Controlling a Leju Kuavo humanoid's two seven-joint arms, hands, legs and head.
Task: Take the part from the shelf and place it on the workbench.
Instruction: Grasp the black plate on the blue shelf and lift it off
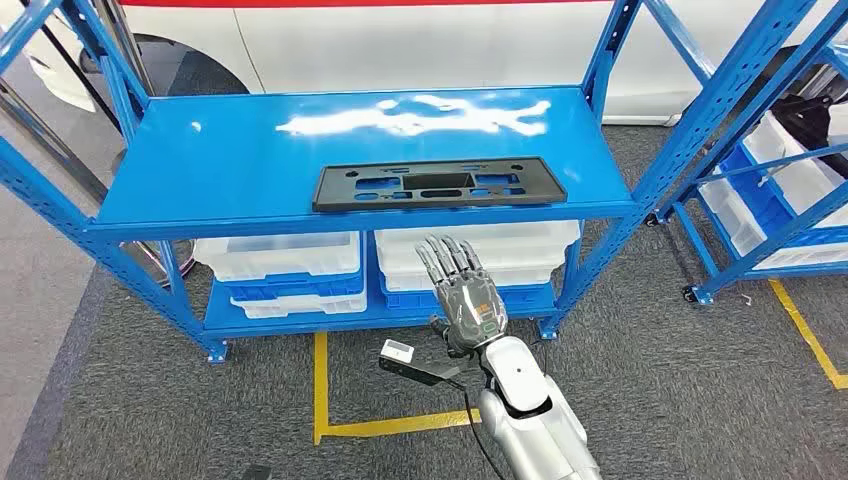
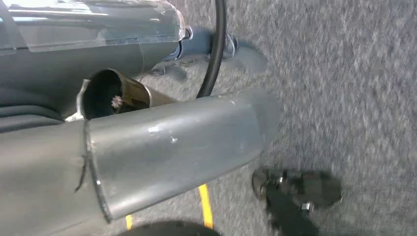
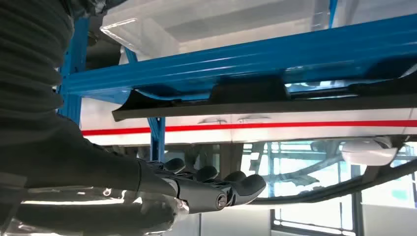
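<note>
Head view, right hand (image 1: 466, 292) empty (fingers spread), near black part (image 1: 438, 185), blue shelf (image 1: 220, 160).

The right hand (image 1: 462, 290) is hovering with fingers spread, just before the shelf's (image 1: 200, 170) front edge and above the level of its top board. The part (image 1: 438, 185) is lying flat near that edge, with bare board stretching behind and to both sides. Blue uprights (image 1: 610, 60) are standing at the corners. White bins (image 1: 280, 262) are filling the lower tier.
</note>
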